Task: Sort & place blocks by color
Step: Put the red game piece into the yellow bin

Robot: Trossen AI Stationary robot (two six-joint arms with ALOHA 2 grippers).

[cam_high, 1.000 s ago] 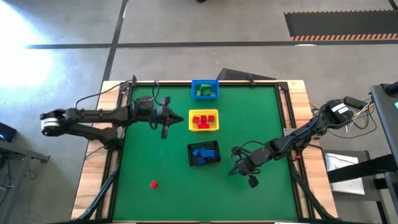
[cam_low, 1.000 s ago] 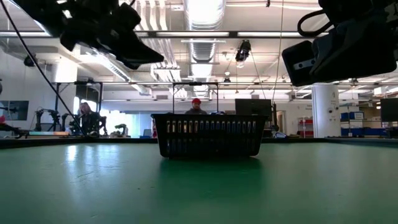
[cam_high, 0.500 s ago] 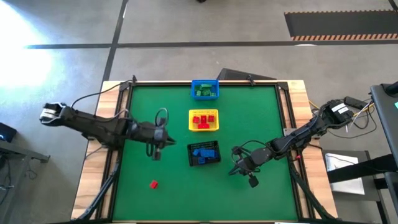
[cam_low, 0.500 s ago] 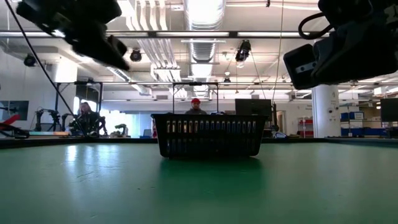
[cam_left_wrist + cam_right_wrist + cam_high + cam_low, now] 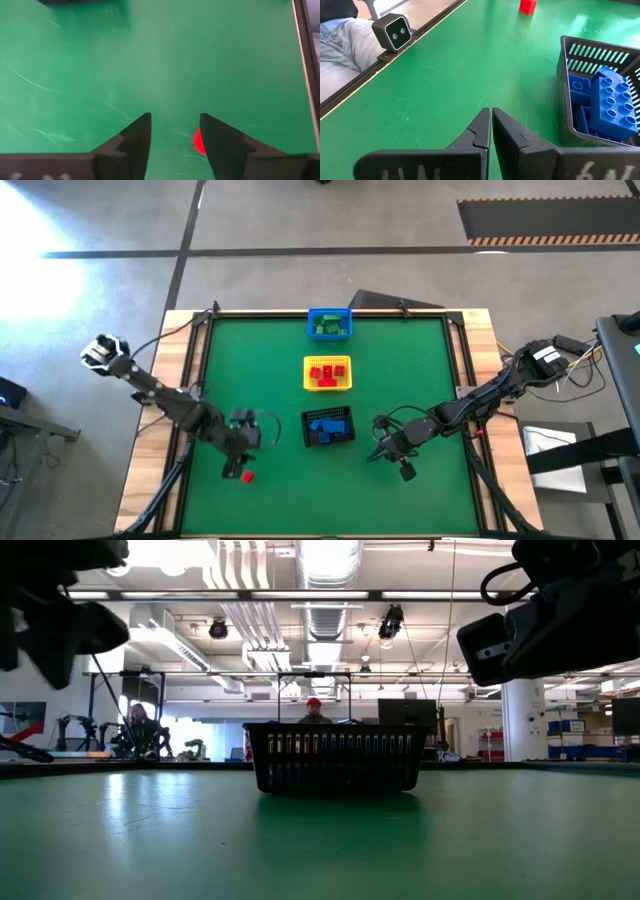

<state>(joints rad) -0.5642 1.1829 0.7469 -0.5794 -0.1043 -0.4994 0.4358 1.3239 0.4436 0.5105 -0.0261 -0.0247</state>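
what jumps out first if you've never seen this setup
Three small baskets line up down the middle of the green table: a blue basket of green blocks at the far edge, a yellow basket of red blocks, then a black basket of blue blocks. One stray red block lies near the front left, with the left gripper open right over it. The right gripper waits shut beside the black basket.

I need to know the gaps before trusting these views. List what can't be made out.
- Red block: left wrist view, mostly hidden behind a finger of the left gripper; high view, partly under that gripper.
- Blue basket: high view, its green blocks too small to count.
- Black basket: low view, mesh hides its contents; right wrist view, cut off by the edge.
- Yellow and blue baskets: low view, not visible.
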